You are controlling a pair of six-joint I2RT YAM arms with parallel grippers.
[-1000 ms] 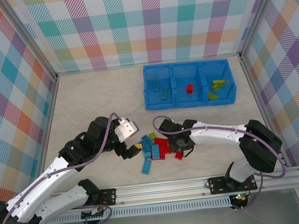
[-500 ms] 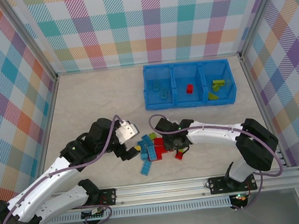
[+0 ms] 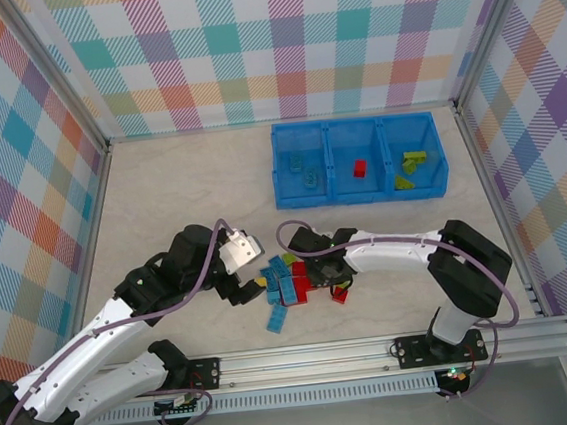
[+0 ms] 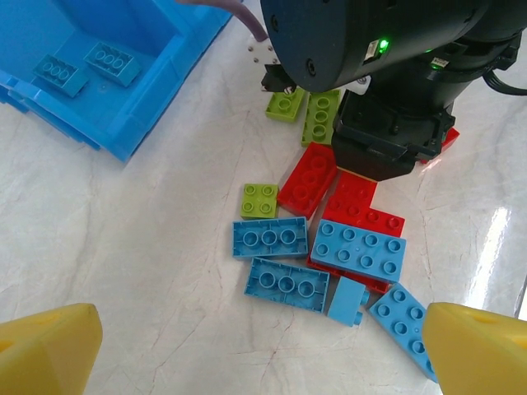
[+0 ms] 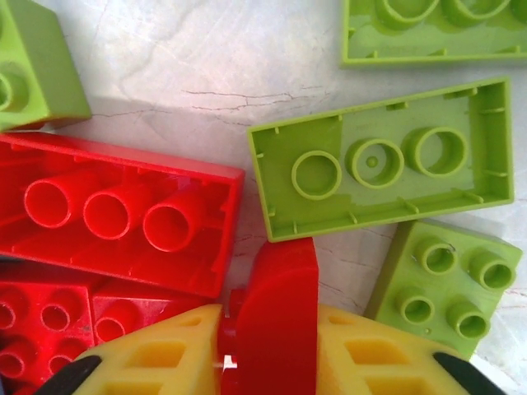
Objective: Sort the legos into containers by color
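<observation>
One small red lego [image 5: 276, 321], edge-on, clamped in right jaws; left jaws apart.

A pale, marble-veined table top [image 3: 180, 182] lies in the middle of the enclosure. Along its far edge stands a back wall [image 3: 277, 42] of pastel plaid (pink, teal, yellow, lilac). A left panel [image 3: 21, 198] and a right panel [image 3: 560, 166] in the same pattern flank it. Bare metal posts [image 3: 55, 74] rise from its far corners, and an aluminium rail [image 3: 307, 356] runs along its near edge.
</observation>
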